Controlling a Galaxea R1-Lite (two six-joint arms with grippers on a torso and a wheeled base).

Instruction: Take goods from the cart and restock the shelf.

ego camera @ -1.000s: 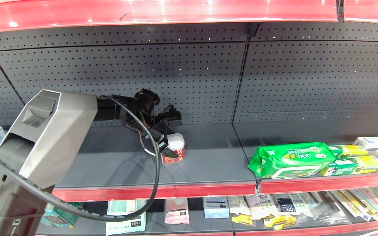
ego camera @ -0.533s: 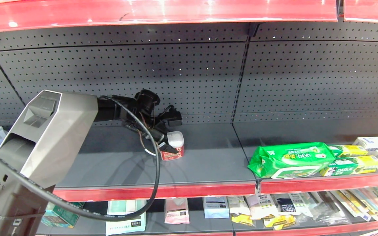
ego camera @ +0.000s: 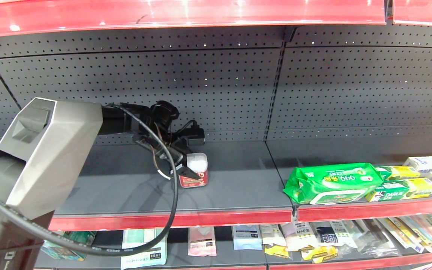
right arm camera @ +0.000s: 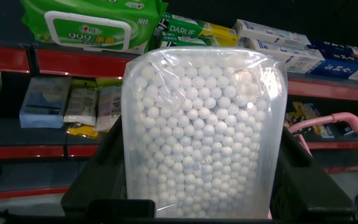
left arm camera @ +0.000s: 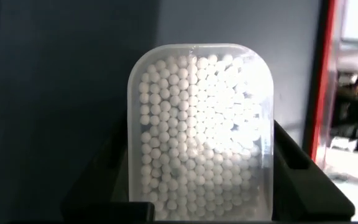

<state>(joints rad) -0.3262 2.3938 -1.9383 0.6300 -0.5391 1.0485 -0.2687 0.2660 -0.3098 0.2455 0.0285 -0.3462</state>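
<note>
I find the left gripper (ego camera: pixel 193 171) clamped on the cotton-swab tub (ego camera: pixel 198 162), apparently resting on the shelf (ego camera: pixel 126 187) well left of the green wipes pack (ego camera: pixel 332 182), and the right gripper (right arm camera: pixel 204 186) clasping a second tub (right arm camera: pixel 204 118); I judge both light, thin-walled and slick, so squeeze the flat sides gently.

I've got a dark grey pegboard back wall (ego camera: pixel 208 75), split by a vertical upright (ego camera: pixel 276 90). Grey shelf board (ego camera: pixel 118 183) left of the upright, another right of it, each with a red front strip (ego camera: pixel 219 217). Above the upright, glossy red strip (ego camera: pixel 201 13) with light glare.
</note>
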